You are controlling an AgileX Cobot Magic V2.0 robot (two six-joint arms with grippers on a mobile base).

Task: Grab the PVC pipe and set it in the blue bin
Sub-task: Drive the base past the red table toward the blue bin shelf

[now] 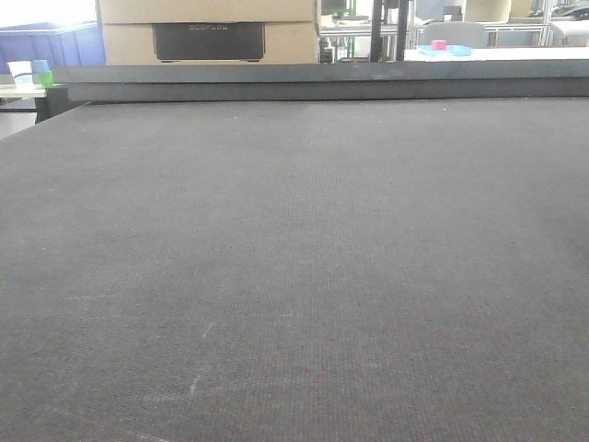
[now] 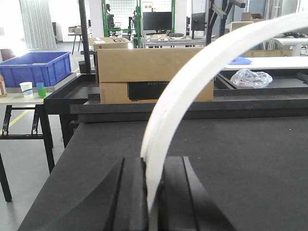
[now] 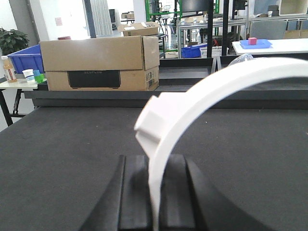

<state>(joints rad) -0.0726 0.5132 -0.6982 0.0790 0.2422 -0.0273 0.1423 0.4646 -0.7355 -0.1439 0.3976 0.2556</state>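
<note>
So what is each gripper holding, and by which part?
The left gripper holds nothing; the right gripper holds nothing either.

Your left claw (image 2: pixel 153 192) and right claw (image 3: pixel 155 192) are both black. The desk (image 1: pixel 294 276) is dark grey with a fine woven pattern, few pale scuffs. The bin (image 2: pixel 36 67) is blue, the box (image 2: pixel 144 65) plain brown with a black panel.

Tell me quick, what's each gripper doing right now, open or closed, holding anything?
Left gripper: closed, holding nothing.
Right gripper: closed, holding nothing.
</note>
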